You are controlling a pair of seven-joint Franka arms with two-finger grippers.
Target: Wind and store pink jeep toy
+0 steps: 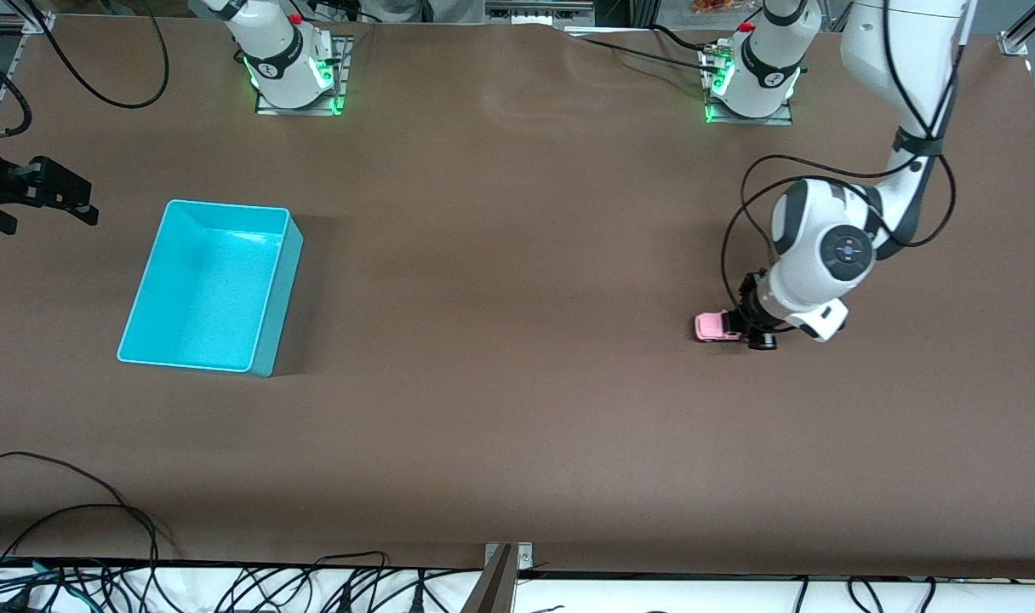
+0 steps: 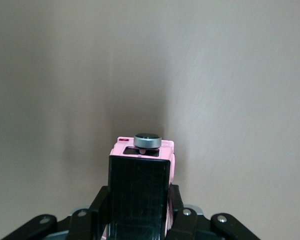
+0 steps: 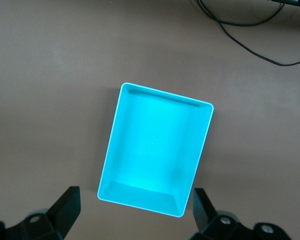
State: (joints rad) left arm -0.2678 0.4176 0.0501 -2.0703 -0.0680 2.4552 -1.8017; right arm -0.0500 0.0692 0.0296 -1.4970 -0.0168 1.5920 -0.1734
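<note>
This is a robotics laboratory: two white arm bases [image 1: 292,64] with green lights are bolted on a brown table [image 1: 517,426], and many black cables [image 1: 228,587] lie along its edge.

Bright even light, soft shadows

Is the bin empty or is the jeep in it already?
Empty: the bin shows only bare floor. The jeep is held above the table, in the left gripper.
</note>
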